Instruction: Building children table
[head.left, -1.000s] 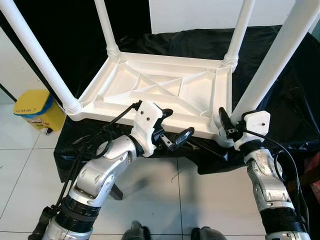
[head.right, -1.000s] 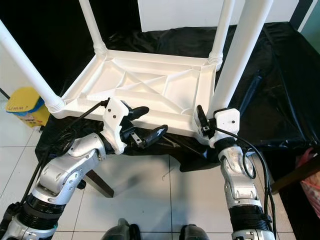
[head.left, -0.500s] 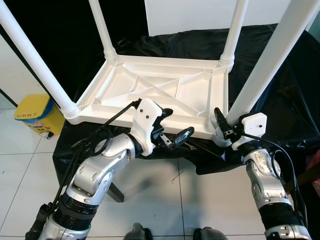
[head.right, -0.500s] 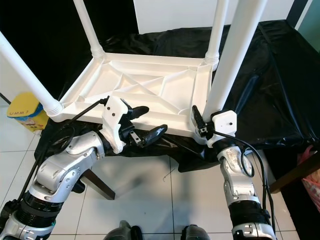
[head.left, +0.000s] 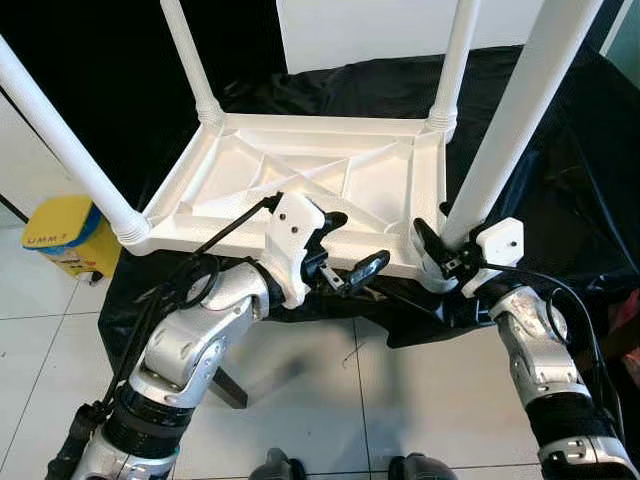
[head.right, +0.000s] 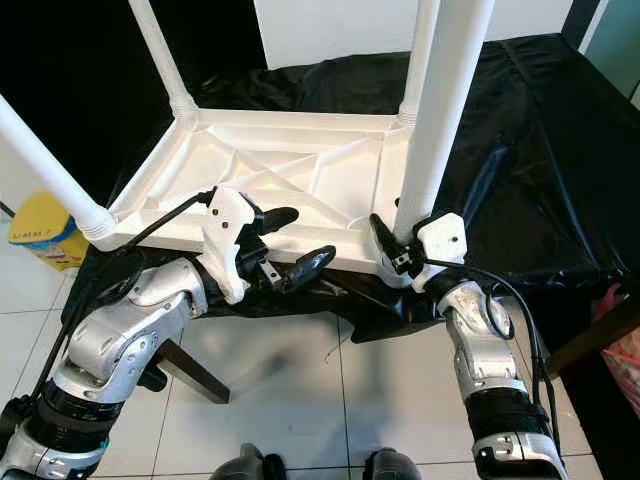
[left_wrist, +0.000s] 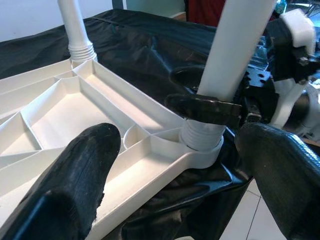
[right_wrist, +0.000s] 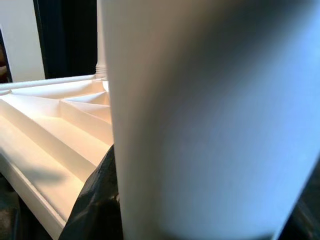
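Nearest, left gripper (head.left: 345, 252) spread wide and holding nothing, poised at the front edge of the upturned white tabletop (head.left: 300, 180), resting on black sheeting (head.left: 560, 170). Beside it, right gripper (head.left: 432, 262) clamped round the base of the front right leg (head.left: 505, 140), just above its socket. Best to keep that leg upright while twisting, seat threads fully, brace the tabletop with the free gripper. Farther back, three other legs already standing; yellow bin (head.left: 62, 235) off left
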